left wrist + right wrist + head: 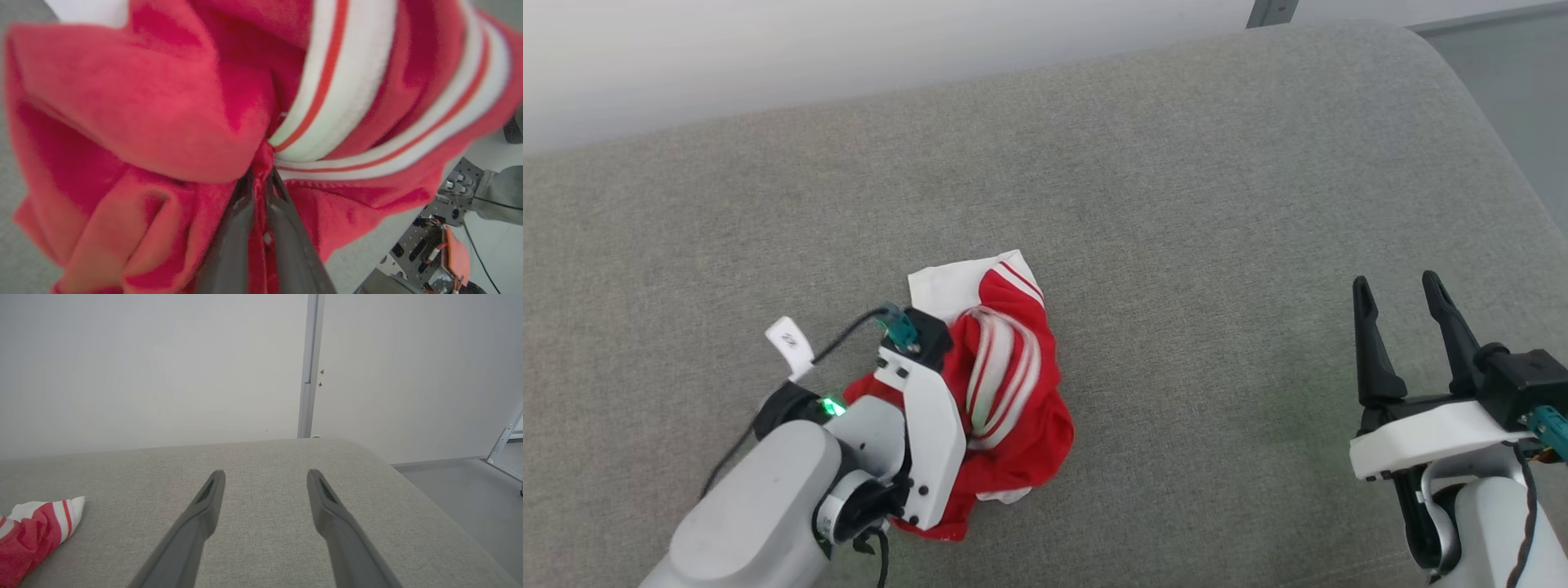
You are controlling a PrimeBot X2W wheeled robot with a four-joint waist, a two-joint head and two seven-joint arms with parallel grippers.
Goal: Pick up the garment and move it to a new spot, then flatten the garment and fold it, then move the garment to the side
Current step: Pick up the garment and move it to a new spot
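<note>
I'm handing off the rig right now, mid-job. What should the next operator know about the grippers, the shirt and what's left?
Left gripper: shut on the garment, pinching a red fold.
Right gripper: open and empty, over the grey cushion, well apart from the garment.
Garment: a crumpled heap on the cushion under the left wrist. It is not lifted clear.
Done: grasp made.
Left: carry to a new spot, flatten, fold, move aside.

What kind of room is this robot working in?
Probably a bare test room, not a home: a wide grey fabric-covered cushion against a plain white wall, a grey metal post, and smooth grey floor.
</note>
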